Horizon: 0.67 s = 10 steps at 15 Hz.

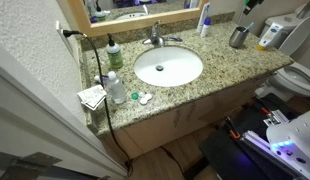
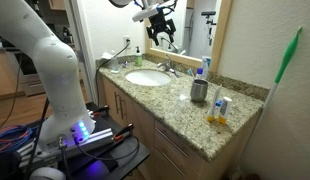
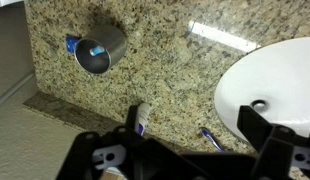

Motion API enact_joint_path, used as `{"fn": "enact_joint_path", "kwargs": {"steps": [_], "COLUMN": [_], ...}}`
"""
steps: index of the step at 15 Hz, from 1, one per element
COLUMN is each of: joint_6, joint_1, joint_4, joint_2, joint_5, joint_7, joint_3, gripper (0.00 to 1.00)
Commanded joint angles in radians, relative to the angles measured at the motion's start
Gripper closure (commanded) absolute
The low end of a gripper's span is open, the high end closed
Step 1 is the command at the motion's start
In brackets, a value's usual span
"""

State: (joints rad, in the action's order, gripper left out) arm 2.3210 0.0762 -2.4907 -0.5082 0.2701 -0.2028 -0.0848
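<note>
Looking down from my wrist view. At far left a metal cup (image 3: 98,50) stands upright on the speckled stone counter (image 3: 175,70), with something blue inside it. Right of it, near the bottom of the picture, is the thing closest to my hand: a small white tube (image 3: 140,120). It stands on end, well apart from the cup, between the cup and the sink. My gripper (image 3: 187,140) hangs high above it, empty, jaws spread wide. Further right a thin blue item (image 3: 210,138) lies flat; it is too small to name. At far right is the white sink (image 3: 280,90).

My worry is that the tube looks tall and narrow. If I came down slightly off-centre, a finger could tip it, and it might roll toward the sink. In an exterior view the mirror (image 2: 190,35) is close behind my hand, so a careless swing could strike it.
</note>
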Motion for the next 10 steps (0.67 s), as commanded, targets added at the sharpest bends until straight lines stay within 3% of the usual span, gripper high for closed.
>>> {"fn": "enact_joint_path", "kwargs": {"steps": [1,6,7,9,10], "joint_6": [-0.002,0.115,0.133,0.143,0.129], "joint_1": [0.001,-0.105,-0.152,-0.19,-0.146], "joint_4": [0.001,0.136,0.192,0.275,0.174], "joint_2": [0.0,0.147,0.219,0.283,0.18], "joint_5": [-0.002,-0.071,-0.101,-0.156,-0.122], "joint_7": [-0.001,-0.302,-0.277,-0.317,-0.282], "joint_3": [0.002,-0.08,-0.029,-0.017,-0.021], "gripper": [0.0,0.0,0.0,0.0,0.0]}}
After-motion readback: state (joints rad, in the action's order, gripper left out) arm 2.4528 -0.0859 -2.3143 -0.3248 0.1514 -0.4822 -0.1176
